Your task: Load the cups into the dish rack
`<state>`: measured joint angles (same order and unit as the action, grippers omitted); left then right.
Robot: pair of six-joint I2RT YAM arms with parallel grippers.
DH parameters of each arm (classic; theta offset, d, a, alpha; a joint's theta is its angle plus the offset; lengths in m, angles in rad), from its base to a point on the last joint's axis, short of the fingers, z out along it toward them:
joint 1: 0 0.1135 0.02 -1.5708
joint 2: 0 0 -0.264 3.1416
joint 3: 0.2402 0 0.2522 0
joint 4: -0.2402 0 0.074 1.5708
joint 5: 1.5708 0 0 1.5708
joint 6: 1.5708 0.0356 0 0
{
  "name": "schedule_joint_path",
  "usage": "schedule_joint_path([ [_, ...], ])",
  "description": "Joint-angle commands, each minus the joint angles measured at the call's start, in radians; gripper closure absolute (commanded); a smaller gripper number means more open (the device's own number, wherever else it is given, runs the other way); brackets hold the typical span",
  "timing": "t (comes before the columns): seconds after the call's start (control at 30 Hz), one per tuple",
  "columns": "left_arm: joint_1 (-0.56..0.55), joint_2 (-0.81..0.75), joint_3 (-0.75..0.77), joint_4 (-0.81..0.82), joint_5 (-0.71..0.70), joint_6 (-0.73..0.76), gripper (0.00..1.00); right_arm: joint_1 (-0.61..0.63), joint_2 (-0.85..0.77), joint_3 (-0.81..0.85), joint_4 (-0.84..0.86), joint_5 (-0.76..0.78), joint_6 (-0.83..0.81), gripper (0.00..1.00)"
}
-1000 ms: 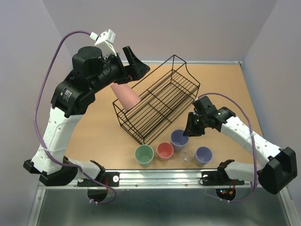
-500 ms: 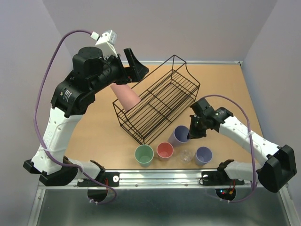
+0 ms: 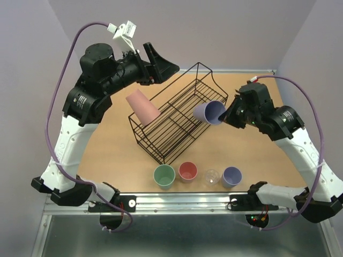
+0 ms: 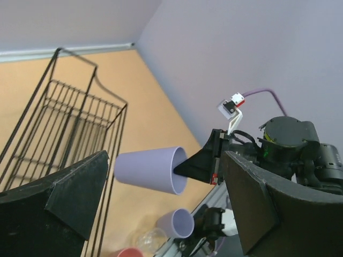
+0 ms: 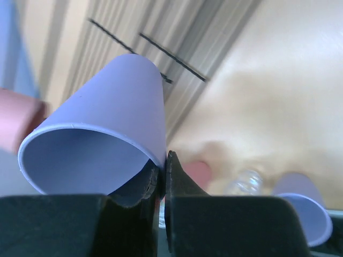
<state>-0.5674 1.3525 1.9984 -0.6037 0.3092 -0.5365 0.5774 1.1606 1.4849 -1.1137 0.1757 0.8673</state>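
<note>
Lavender cup (image 3: 208, 113) lies sideways, rim pinched in the right claw (image 3: 227, 116), over the rack (image 3: 177, 128) beside that claw; the left claw (image 3: 169, 69) gapes apart above a pink cup (image 3: 142, 107) inside.

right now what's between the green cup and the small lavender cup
The small pink cup and the tiny clear cup, seen in the top view.

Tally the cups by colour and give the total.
Pink: 2, the large pink cup tilted at the end of the dish rack and the small pink cup
Lavender: 2, the large lavender cup held in the right gripper and the small lavender cup
Green: 1, the green cup
Clear: 1, the clear cup
Total: 6
</note>
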Motion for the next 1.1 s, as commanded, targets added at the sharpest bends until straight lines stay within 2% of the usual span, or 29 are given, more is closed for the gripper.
schedule_joint_path([
  [0.0,0.066,0.032,0.008,0.345,0.224,-0.168,0.01,-0.037,0.023,0.161,0.231,-0.051,0.032,1.00],
  [0.07,0.089,0.057,0.011,0.413,0.267,-0.232,0.01,-0.085,0.034,0.184,0.319,-0.114,0.036,1.00],
  [0.1,0.106,0.095,0.020,0.456,0.284,-0.281,0.01,-0.132,0.030,0.180,0.457,-0.202,0.047,1.00],
  [0.17,0.116,0.144,0.098,0.464,0.329,-0.306,0.01,-0.180,0.013,0.137,0.642,-0.263,0.079,1.00],
  [0.27,0.142,0.240,0.220,0.464,0.375,-0.362,0.01,-0.246,-0.001,0.055,0.828,-0.363,0.160,1.00],
  [0.3,0.149,0.253,0.232,0.473,0.383,-0.373,0.01,-0.257,-0.006,0.025,0.964,-0.386,0.185,1.00],
  [0.37,0.155,0.272,0.217,0.518,0.392,-0.405,0.01,-0.278,-0.013,-0.071,1.105,-0.461,0.284,1.00],
  [0.4,0.155,0.275,0.205,0.531,0.392,-0.413,0.01,-0.280,-0.015,-0.110,1.291,-0.485,0.327,1.00],
  [0.47,0.152,0.280,0.159,0.564,0.393,-0.424,0.01,-0.283,-0.015,-0.185,1.475,-0.538,0.476,1.00],
  [0.5,0.147,0.271,0.119,0.590,0.381,-0.430,0.01,-0.283,-0.013,-0.245,1.629,-0.544,0.557,1.00],
  [0.6,0.139,0.244,0.054,0.671,0.363,-0.457,0.01,-0.283,0.001,-0.267,1.733,-0.556,0.601,1.00],
  [0.67,0.139,0.241,0.016,0.754,0.361,-0.480,0.01,-0.284,0.011,-0.255,1.740,-0.594,0.596,1.00],
  [0.87,0.130,0.319,0.077,0.820,0.370,-0.497,0.01,-0.283,0.056,-0.271,1.796,-0.634,0.610,1.00],
  [1.07,0.129,0.350,0.073,1.004,0.393,-0.562,0.01,-0.283,0.074,-0.310,1.824,-0.647,0.619,1.00],
])
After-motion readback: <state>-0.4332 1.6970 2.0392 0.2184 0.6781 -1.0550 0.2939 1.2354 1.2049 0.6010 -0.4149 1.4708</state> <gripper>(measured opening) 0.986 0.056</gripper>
